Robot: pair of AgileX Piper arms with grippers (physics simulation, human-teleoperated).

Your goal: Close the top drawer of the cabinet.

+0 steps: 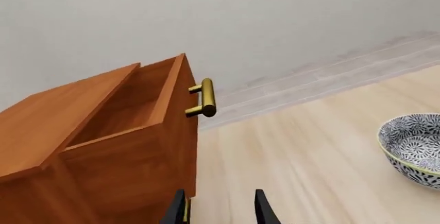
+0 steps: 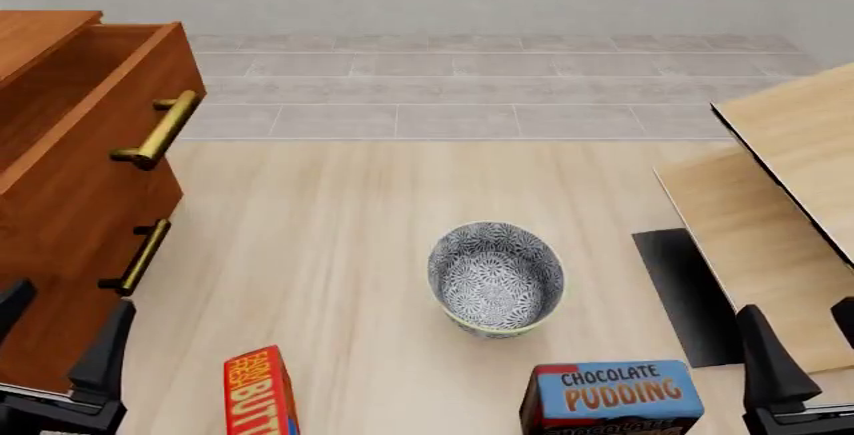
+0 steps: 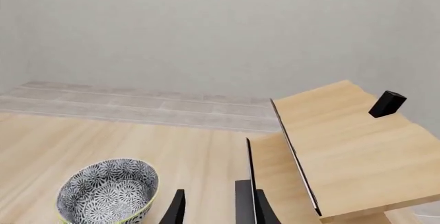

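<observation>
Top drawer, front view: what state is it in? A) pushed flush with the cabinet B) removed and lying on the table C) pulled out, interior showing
C: the top drawer juts forward from the cabinet, past the lower drawer front, its hollow interior visible.

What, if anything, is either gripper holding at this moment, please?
Nothing is held: the left gripper and right gripper are both open and empty.

front view high, wrist views low, sharing bowl (image 2: 497,277)

The reddish-brown cabinet (image 2: 60,245) at the frame's left is smooth wood. Its top drawer (image 2: 94,125) has a shiny brass bar handle (image 2: 160,130). The patterned bowl (image 2: 497,278) at centre looks like glossy ceramic.
</observation>
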